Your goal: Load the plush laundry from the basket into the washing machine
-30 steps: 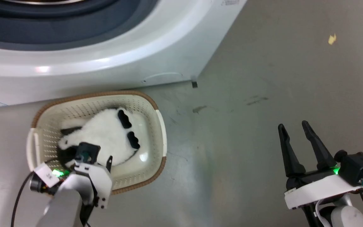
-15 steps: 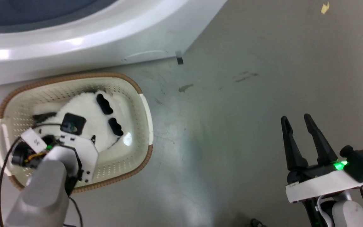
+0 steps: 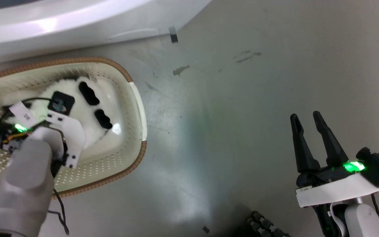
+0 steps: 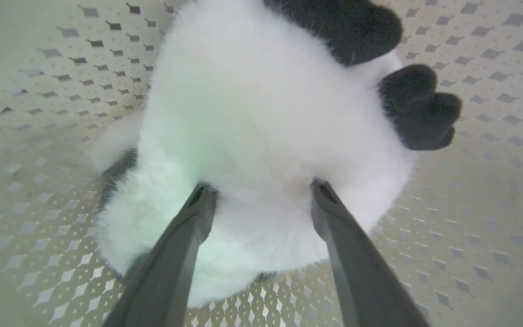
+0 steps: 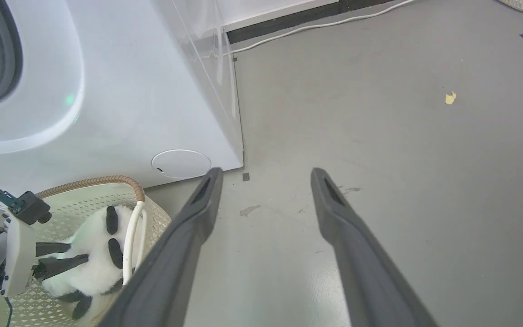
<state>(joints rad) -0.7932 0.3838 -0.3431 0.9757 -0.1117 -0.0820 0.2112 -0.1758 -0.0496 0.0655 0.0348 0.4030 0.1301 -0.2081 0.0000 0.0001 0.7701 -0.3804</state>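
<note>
The plush laundry [image 3: 88,113], white and fluffy with black patches, lies in the cream basket [image 3: 110,62] on the floor in front of the washing machine [image 3: 77,23]. My left gripper [image 4: 261,193] reaches down into the basket, open, its two fingertips [image 4: 200,197] pressed into the fur on either side of the plush body [image 4: 252,104]. The right wrist view shows that gripper [image 5: 64,259] against the plush [image 5: 93,268]. My right gripper [image 3: 305,116] hovers open over bare floor far to the right, with nothing between its fingers [image 5: 266,172].
The washer's white front [image 5: 130,91] stands just behind the basket rim [image 5: 107,181]. A white cable [image 5: 311,27] runs along the back wall. A yellow scrap [image 5: 450,97] lies on the grey floor. A dark ribbed part [image 3: 265,225] shows at the bottom edge.
The head camera has tilted, shifting the whole picture up and left. My left gripper has moved farther over the plush and down into the basket. The right gripper stays open.
</note>
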